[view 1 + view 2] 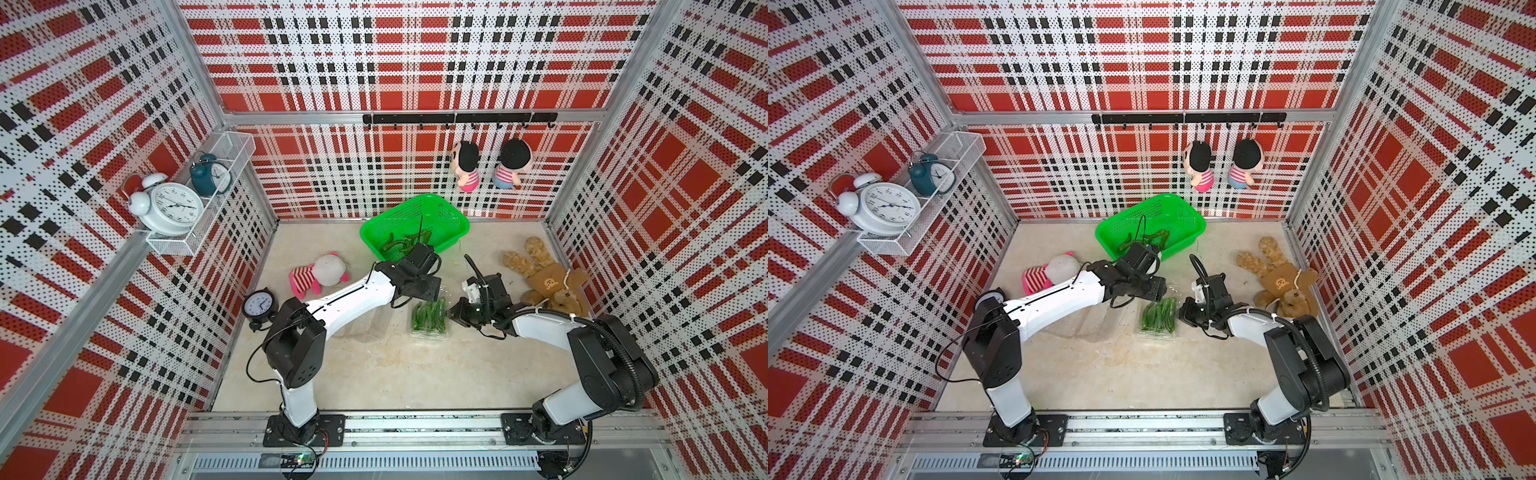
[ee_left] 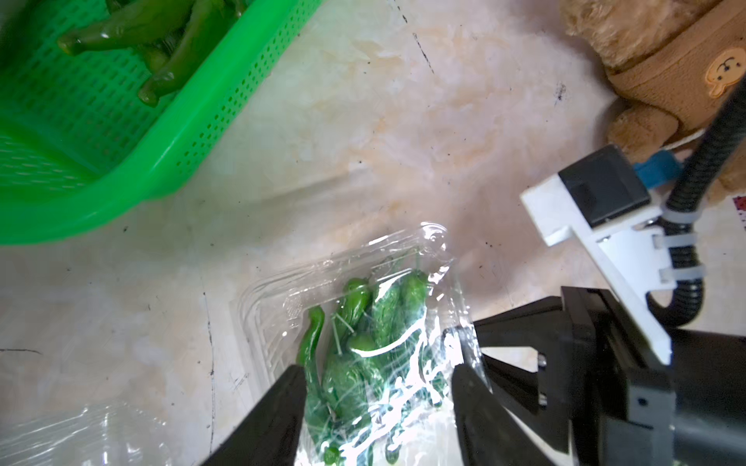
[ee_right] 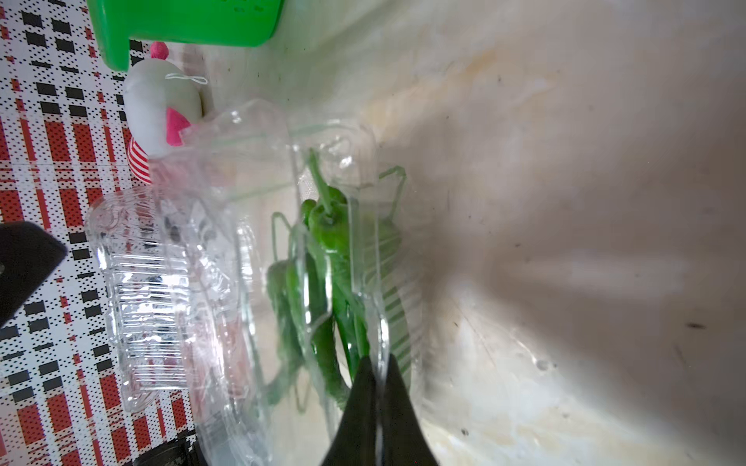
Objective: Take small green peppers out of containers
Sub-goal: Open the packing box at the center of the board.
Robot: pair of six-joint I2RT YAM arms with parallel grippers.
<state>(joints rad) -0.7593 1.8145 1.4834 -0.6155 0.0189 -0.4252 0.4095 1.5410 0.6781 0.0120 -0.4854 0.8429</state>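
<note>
The black right gripper (image 3: 378,365) is clamped shut on a thin clear clamshell (image 3: 357,139) rim. Glossy, slender peppers (image 2: 363,322) are packed inside, straddled by the half-open left gripper (image 2: 378,367). Two clamshells are counted, the second clamshell (image 1: 361,328) alongside, and one perforated green basket (image 1: 440,216).

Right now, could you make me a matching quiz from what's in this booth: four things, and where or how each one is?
1 green basket
2 white alarm clock
3 brown teddy bear
4 right gripper

A on the wall shelf
B shut on the container
C holding loose peppers
D lying beside the right arm

Pairs: 1-C, 2-A, 3-D, 4-B
</note>
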